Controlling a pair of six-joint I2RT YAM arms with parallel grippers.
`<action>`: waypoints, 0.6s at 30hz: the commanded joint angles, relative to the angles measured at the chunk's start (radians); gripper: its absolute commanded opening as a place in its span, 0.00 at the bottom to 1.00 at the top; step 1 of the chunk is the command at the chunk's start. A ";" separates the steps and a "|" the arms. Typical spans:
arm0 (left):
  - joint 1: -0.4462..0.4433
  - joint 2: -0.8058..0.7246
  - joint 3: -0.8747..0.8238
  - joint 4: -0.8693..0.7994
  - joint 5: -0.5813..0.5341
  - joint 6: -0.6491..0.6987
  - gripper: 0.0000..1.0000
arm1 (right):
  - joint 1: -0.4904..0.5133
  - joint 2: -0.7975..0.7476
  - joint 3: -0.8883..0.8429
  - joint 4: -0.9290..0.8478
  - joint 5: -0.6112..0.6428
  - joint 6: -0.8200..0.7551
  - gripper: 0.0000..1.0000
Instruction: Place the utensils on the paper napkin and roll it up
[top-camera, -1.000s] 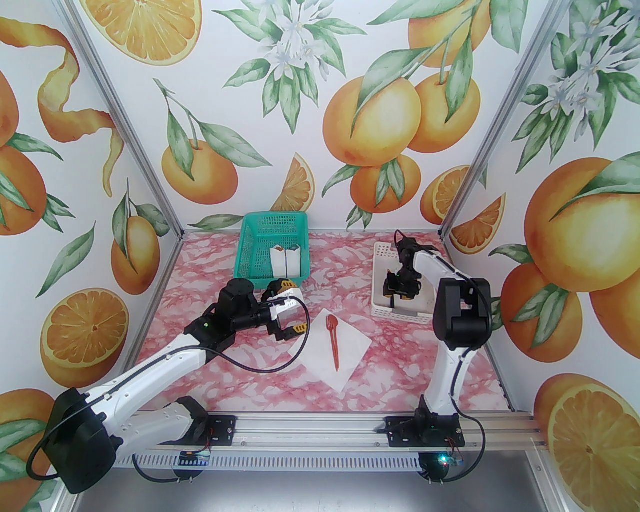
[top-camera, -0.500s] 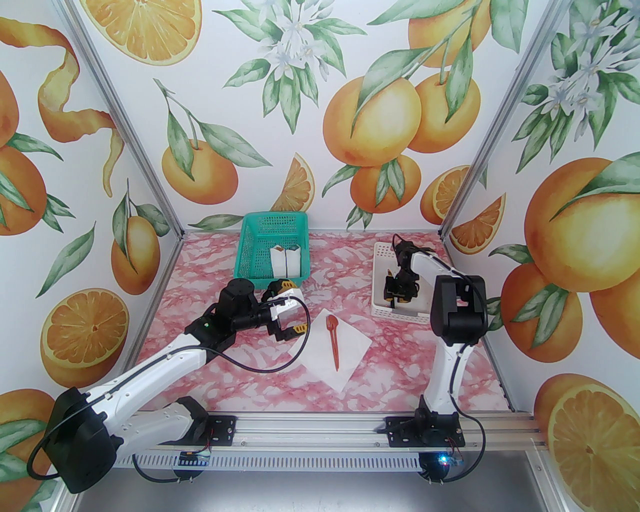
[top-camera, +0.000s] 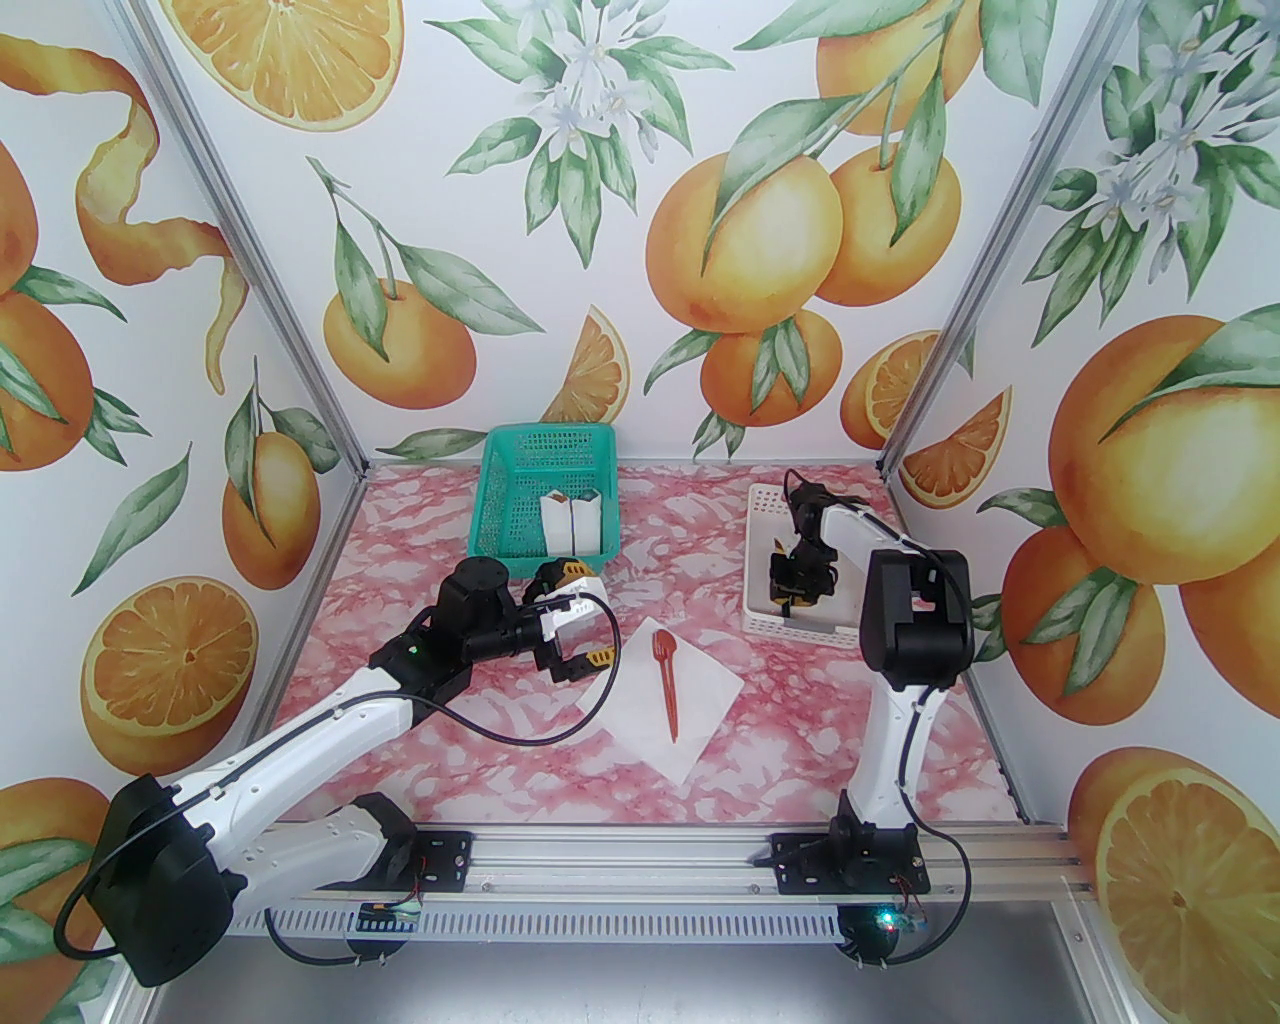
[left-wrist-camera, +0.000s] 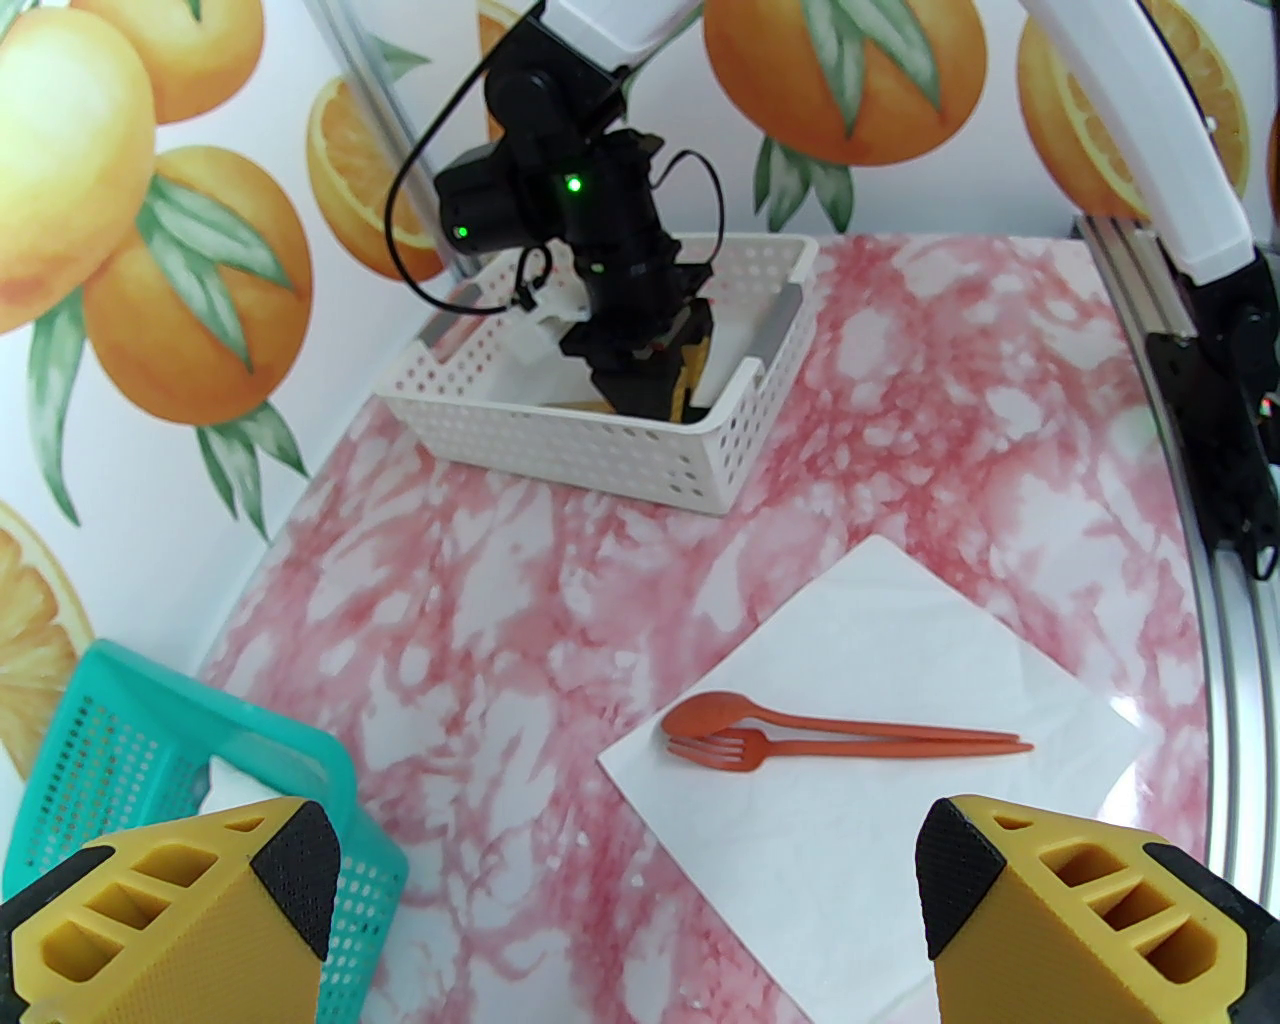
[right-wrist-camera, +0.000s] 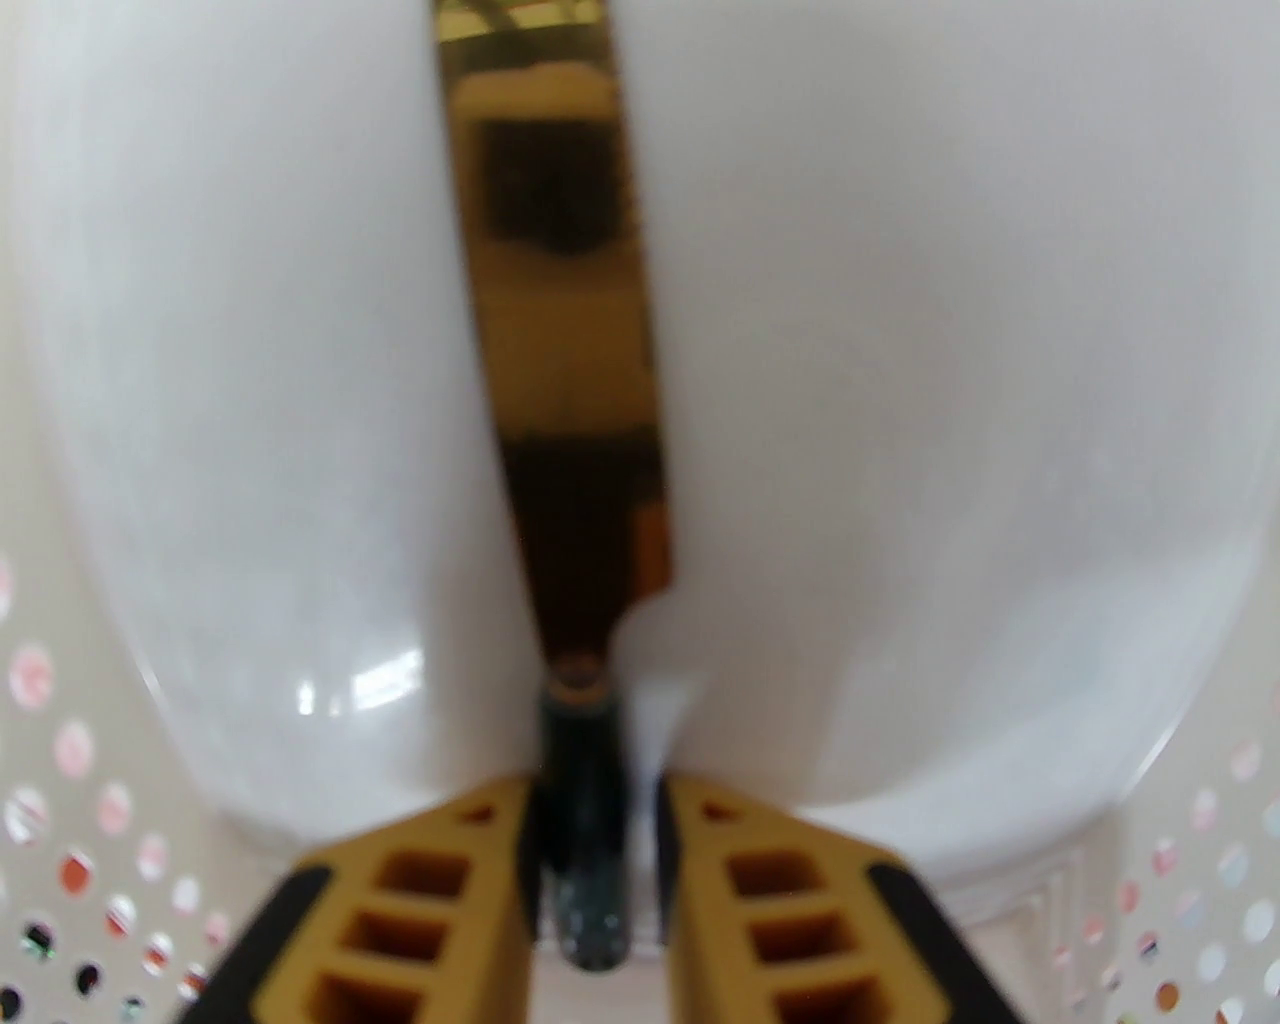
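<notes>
The white paper napkin (top-camera: 700, 720) (left-wrist-camera: 900, 640) lies flat mid-table. On it rest the orange spoon (left-wrist-camera: 715, 712) and orange fork (left-wrist-camera: 720, 750) side by side, seen from above as one orange pair (top-camera: 668, 690). The olive-brown knife (right-wrist-camera: 560, 350) lies on the floor of the white basket (top-camera: 765, 625) (left-wrist-camera: 600, 450). My right gripper (right-wrist-camera: 590, 790) (top-camera: 795, 595) is down inside that basket, its fingers closed against both sides of the knife's dark handle. My left gripper (top-camera: 585, 618) (left-wrist-camera: 625, 850) hovers wide open and empty over the napkin's left corner.
A teal basket (top-camera: 500, 480) (left-wrist-camera: 120, 720) at the back left holds two white wrapped bundles (top-camera: 575, 525). The white basket sits close to the right wall. Pink marbled tabletop (top-camera: 500, 740) lies bare in front of the napkin.
My right gripper's jaws have narrowed onto the knife handle and the wrist sank slightly into the white basket. The left arm, napkin, spoon and fork have not moved.
</notes>
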 joint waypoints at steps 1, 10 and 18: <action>-0.002 0.005 0.021 -0.001 0.017 0.010 1.00 | -0.007 0.030 -0.017 0.005 0.005 -0.010 0.23; -0.002 0.004 0.023 -0.003 0.017 0.011 1.00 | -0.007 -0.013 -0.025 0.017 0.018 -0.011 0.15; -0.003 0.001 0.023 -0.003 0.017 0.010 1.00 | -0.007 -0.059 -0.029 0.018 0.022 -0.009 0.15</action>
